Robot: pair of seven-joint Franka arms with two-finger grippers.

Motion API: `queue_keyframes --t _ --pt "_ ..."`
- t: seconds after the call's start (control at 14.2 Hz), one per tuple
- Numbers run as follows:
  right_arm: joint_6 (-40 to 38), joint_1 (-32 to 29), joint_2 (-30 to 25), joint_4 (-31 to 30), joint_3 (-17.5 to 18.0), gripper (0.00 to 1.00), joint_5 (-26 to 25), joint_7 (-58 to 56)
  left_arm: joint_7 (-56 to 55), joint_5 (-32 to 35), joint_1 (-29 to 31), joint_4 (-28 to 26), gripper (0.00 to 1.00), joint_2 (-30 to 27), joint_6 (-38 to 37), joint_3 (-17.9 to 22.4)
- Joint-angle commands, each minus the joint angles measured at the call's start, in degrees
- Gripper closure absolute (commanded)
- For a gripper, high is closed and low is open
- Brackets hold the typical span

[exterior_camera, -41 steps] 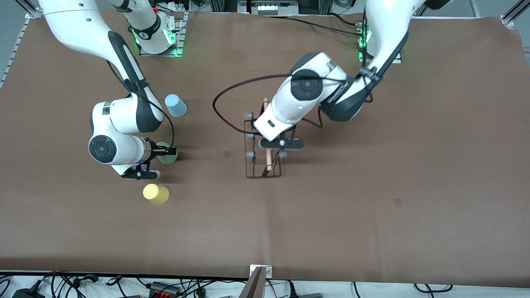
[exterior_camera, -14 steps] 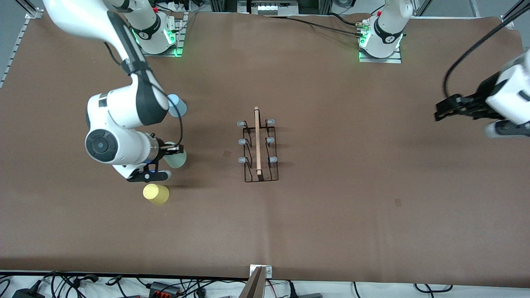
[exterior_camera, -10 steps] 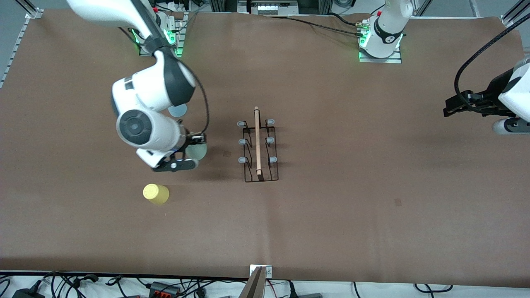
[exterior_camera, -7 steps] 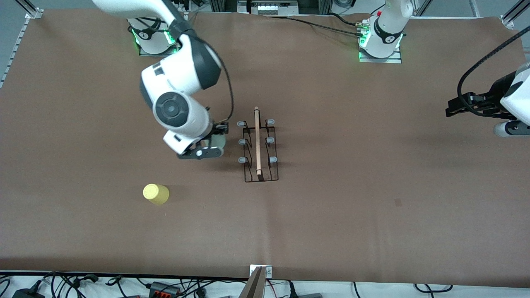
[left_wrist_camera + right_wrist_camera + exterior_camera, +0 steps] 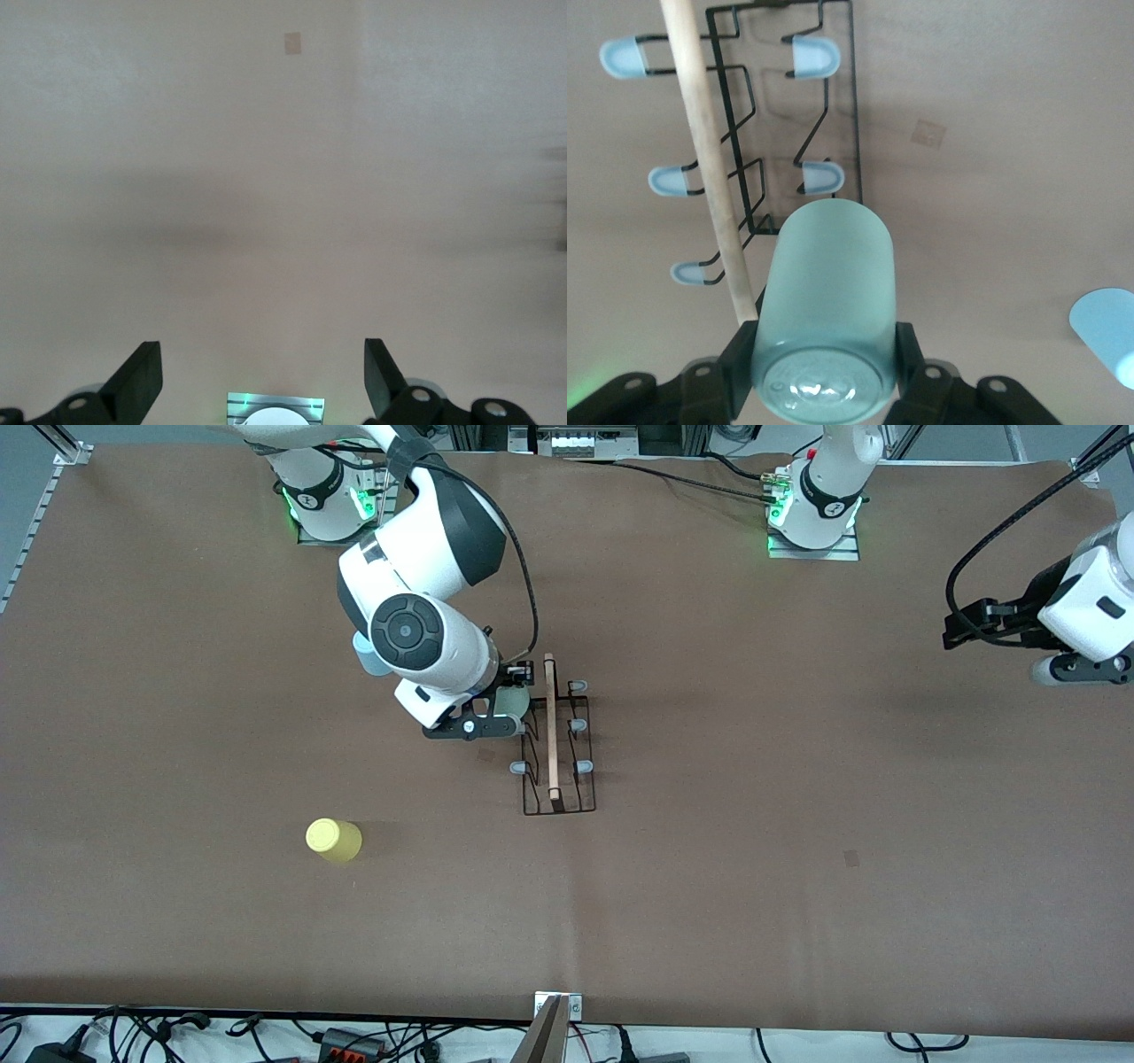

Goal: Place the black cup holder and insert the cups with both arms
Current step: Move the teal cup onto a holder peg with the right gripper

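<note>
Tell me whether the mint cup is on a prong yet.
Not yet. The right gripper holds the mint cup over the black cup holder, above its prongs.

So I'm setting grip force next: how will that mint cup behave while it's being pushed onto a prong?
The mint green cup looks like thin plastic, so probably light and slightly squashy under the right gripper. Its smooth tapered wall may slip. The wire black cup holder seems light and might shift.
</note>
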Motion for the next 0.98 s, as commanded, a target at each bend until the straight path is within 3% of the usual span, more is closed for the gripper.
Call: queue_keyframes --t 0.0,0.77,0.84,0.91 --pt "-1.0 1.0 0.8 0.7 -0.1 0.77 0.8 0.4 1.3 -0.3 -1.1 -1.8 0.00 -1.2 2.1 1.4" --pt "-0.9 1.7 4.1 -0.7 -0.1 0.77 0.6 0.9 1.6 -0.5 -0.9 -0.7 0.00 -0.5 4.0 1.4" --pt "-0.5 1.6 4.7 -0.6 -0.1 0.75 0.6 1.1 1.6 -0.5 -0.9 -0.7 0.00 -0.5 4.0 1.4" --pt "-0.4 1.6 5.1 -0.5 -0.1 0.64 0.8 1.1 1.6 -0.5 -1.0 -0.8 0.00 -0.6 3.7 1.4"
